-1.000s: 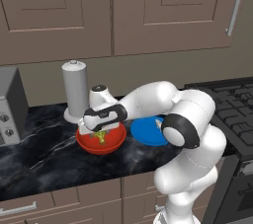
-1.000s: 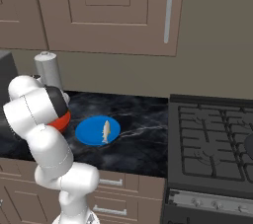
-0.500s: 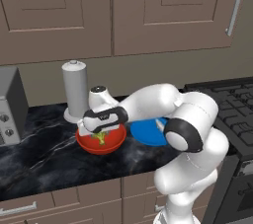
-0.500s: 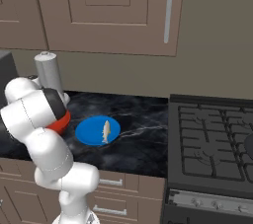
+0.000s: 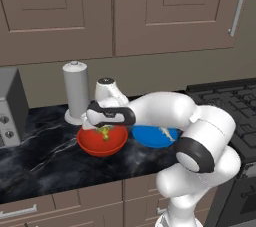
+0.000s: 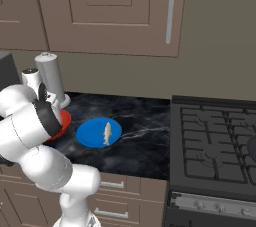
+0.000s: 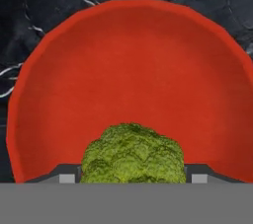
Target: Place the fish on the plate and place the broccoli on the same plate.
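here the hand sits left of centre in the left base view, reaching down into the red bowl, with the broccoli showing green between its fingers just above the bowl's floor. in the hand view the broccoli fills the lower middle of the frame, its bumpy green head flanked on both sides by the grey finger parts, so the hand looks closed on it; the actual contact is hidden at the bottom edge. the red bowl spreads behind it across most of that frame, with dark marbled table in the upper corners.

the plate lies just right of the bowl in the left base view, partly covered by the white arm, and the fish lies on its right part. in the right base view the plate is at centre left, flat on the table, and the fish lies on it lengthwise, a little right of the plate's middle. the red bowl peeks out beside the arm at the left edge.

a grey cylinder with a round base stands behind the bowl toward the upper left, and a grey appliance sits at the far left edge. a black stove takes up the lower right of the right base view.
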Controlling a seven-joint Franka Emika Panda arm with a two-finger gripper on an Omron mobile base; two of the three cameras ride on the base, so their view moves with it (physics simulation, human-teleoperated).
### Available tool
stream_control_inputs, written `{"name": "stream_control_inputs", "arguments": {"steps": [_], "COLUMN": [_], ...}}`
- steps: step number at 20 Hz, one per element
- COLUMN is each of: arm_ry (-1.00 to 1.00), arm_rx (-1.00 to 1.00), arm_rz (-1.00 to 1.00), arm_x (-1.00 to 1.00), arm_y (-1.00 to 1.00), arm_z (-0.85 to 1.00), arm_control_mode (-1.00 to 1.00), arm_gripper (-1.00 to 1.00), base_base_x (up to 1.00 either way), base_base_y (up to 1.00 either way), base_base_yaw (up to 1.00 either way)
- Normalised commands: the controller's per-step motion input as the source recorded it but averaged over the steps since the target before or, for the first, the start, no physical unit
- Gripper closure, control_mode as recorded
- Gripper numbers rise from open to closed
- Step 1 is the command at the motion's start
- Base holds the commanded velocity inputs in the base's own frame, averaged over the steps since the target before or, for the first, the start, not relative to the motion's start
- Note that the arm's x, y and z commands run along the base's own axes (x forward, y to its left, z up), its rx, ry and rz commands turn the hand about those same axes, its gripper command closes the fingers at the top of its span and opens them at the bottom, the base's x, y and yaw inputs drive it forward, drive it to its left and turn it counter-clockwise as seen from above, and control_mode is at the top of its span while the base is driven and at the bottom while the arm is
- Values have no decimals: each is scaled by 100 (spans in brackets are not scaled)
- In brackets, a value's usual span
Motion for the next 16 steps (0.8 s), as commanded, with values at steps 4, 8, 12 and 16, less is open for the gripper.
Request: {"name": "stream_control_inputs", "arguments": {"steps": [4,8,12,16], "arm_ry": [0,0,0,0], "arm_rx": [7,4,0,0], "arm_rz": [0,0,0,0], "arm_x": [-12,-16,-19,-21], "arm_y": [-28,-36,-44,-52], "arm_z": [50,45,36,28], "arm_control_mode": [-100,-100,-100,-100], "arm_gripper": [100,100,100,100], "base_base_x": [0,0,0,0], "base_base_y": [0,0,0,0], "base_base_yaw": [0,0,0,0]}}
